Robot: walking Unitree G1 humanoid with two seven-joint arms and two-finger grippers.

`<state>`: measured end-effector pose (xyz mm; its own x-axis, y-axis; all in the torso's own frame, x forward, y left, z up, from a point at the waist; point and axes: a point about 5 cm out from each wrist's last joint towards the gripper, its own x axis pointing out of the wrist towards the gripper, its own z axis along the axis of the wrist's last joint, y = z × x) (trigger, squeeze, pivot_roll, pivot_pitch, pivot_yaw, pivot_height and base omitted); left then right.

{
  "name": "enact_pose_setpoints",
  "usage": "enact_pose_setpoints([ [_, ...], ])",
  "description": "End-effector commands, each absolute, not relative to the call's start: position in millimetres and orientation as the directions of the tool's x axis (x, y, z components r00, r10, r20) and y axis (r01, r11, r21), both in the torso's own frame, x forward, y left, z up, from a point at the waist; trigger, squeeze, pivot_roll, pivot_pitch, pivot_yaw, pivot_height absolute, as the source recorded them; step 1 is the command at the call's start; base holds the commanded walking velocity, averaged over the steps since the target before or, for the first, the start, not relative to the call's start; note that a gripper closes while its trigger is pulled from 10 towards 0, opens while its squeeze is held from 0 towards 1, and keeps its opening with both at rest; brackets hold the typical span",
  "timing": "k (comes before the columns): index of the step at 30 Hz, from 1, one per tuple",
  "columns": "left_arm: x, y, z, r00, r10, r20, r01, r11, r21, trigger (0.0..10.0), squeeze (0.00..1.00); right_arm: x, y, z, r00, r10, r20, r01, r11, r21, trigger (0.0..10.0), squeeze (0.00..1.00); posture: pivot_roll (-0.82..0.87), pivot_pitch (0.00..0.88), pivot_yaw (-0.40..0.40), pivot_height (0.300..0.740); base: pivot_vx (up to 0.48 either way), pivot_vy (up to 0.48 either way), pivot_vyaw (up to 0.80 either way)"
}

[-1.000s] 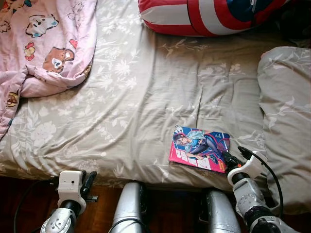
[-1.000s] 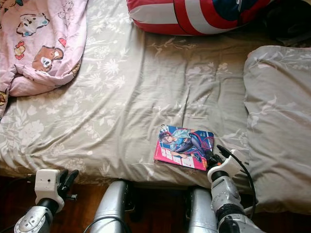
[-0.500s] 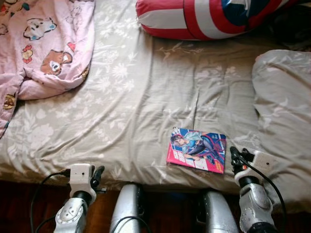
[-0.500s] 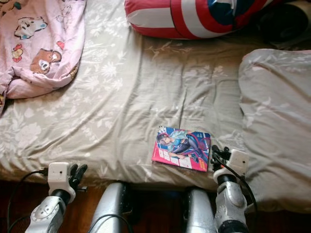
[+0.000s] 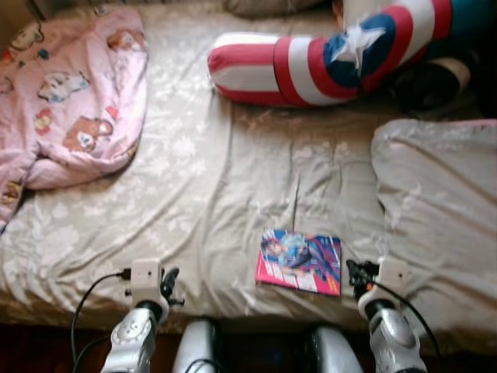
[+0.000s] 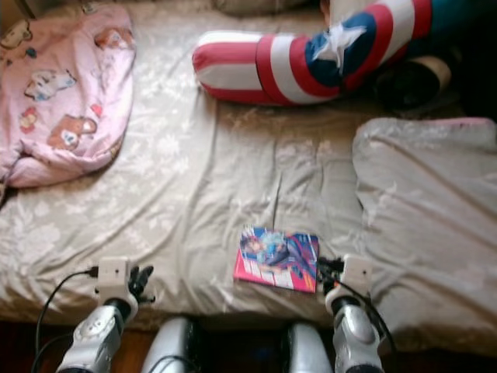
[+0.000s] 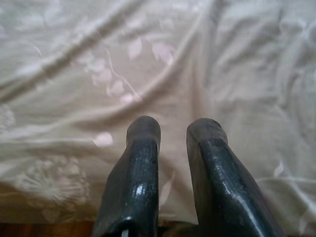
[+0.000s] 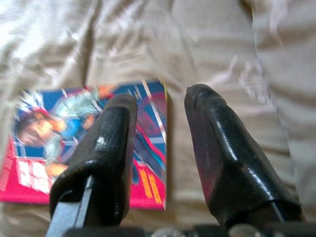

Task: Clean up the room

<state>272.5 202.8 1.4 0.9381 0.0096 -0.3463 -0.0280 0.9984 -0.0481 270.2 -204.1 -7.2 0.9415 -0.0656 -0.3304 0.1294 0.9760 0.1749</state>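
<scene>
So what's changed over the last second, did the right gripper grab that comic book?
No grab. The right gripper drew back from the comic book's corner and now sits just beside its right edge, fingers open. The view tilted up the bed. The book and pink blanket stayed put.
</scene>
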Motion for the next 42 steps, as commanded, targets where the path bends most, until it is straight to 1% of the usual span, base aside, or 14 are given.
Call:
enact_pose_setpoints([
  [1, 267, 204, -7, 0.92, 0.014, -0.393, -0.03, 0.999, -0.035, 10.0, 0.0, 263, -205, -16, 0.92, -0.07, -0.384, 0.15, 0.972, 0.183, 10.0, 0.0, 0.0, 0.115, 0.035, 0.74, 0.0, 0.0, 0.0],
  [11, 263, 198, -21, 0.88, 0.013, -0.476, -0.029, 0.999, -0.025, 10.0, 0.0, 249, -213, -31, 0.866, -0.087, -0.492, 0.186, 0.97, 0.156, 10.0, 0.0, -0.01, 0.071, 0.022, 0.74, 0.0, 0.0, 0.0],
  [12, 260, 199, -24, 0.87, 0.024, -0.493, -0.036, 0.999, -0.015, 10.0, 0.0, 245, -213, -35, 0.852, -0.083, -0.517, 0.185, 0.971, 0.149, 10.0, 0.0, -0.02, 0.051, 0.013, 0.74, 0.0, 0.0, 0.0],
  [13, 253, 200, -31, 0.848, 0.035, -0.529, -0.046, 0.999, -0.009, 10.0, 0.0, 238, -212, -42, 0.819, -0.079, -0.568, 0.182, 0.975, 0.127, 10.0, 0.0, -0.03, 0.046, 0.009, 0.74, 0.0, 0.0, 0.0],
  [19, 235, 199, -48, 0.785, 0.056, -0.617, -0.077, 0.997, -0.007, 10.0, 0.0, 222, -212, -54, 0.768, -0.083, -0.634, 0.203, 0.972, 0.119, 10.0, 0.0, -0.02, 0.022, -0.007, 0.74, 0.0, 0.0, 0.0],
  [21, 232, 198, -50, 0.776, 0.059, -0.628, -0.079, 0.997, -0.003, 10.0, 0.0, 218, -212, -57, 0.754, -0.086, -0.651, 0.207, 0.972, 0.111, 10.0, 0.0, -0.02, 0.018, -0.006, 0.74, 0.0, 0.0, 0.0],
  [23, 226, 200, -54, 0.759, 0.077, -0.646, -0.082, 0.996, 0.023, 10.0, 0.0, 214, -208, -60, 0.743, -0.063, -0.666, 0.174, 0.979, 0.102, 10.0, 0.0, -0.02, 0.011, -0.006, 0.74, 0.0, 0.0, 0.0],
  [28, 217, 203, -60, 0.735, 0.091, -0.672, -0.097, 0.995, 0.029, 10.0, 0.0, 210, -204, -64, 0.723, -0.048, -0.689, 0.143, 0.986, 0.082, 10.0, 0.0, -0.04, 0.0, -0.001, 0.74, 0.0, 0.0, 0.0],
  [30, 209, 205, -64, 0.711, 0.107, -0.695, -0.116, 0.993, 0.035, 10.0, 0.0, 201, -203, -70, 0.696, -0.057, -0.716, 0.147, 0.987, 0.064, 10.0, 0.0, -0.04, 0.0, 0.004, 0.74, 0.0, 0.0, 0.0],
  [34, 207, 206, -66, 0.701, 0.118, -0.703, -0.132, 0.991, 0.035, 10.0, 0.0, 194, -206, -73, 0.691, -0.089, -0.718, 0.192, 0.979, 0.063, 10.0, 0.0, -0.04, 0.0, 0.007, 0.74, 0.0, 0.0, 0.0],
  [36, 206, 206, -66, 0.7, 0.118, -0.705, -0.133, 0.991, 0.035, 10.0, 0.0, 191, -206, -74, 0.683, -0.094, -0.724, 0.176, 0.984, 0.039, 10.0, 0.0, -0.04, 0.0, 0.008, 0.74, 0.0, 0.0, 0.8],
  [39, 204, 206, -68, 0.692, 0.114, -0.713, -0.121, 0.992, 0.041, 10.0, 0.0, 181, -205, -80, 0.652, -0.081, -0.754, 0.207, 0.976, 0.074, 10.0, 0.0, -0.04, 0.0, 0.013, 0.74, 0.0, 0.0, 0.67],
  [42, 203, 207, -68, 0.688, 0.113, -0.717, -0.119, 0.992, 0.042, 10.0, 0.0, 176, -205, -82, 0.642, -0.085, -0.762, 0.22, 0.972, 0.077, 10.0, 0.0, -0.05, 0.0, 0.016, 0.74, 0.0, 0.279, 0.0],
])
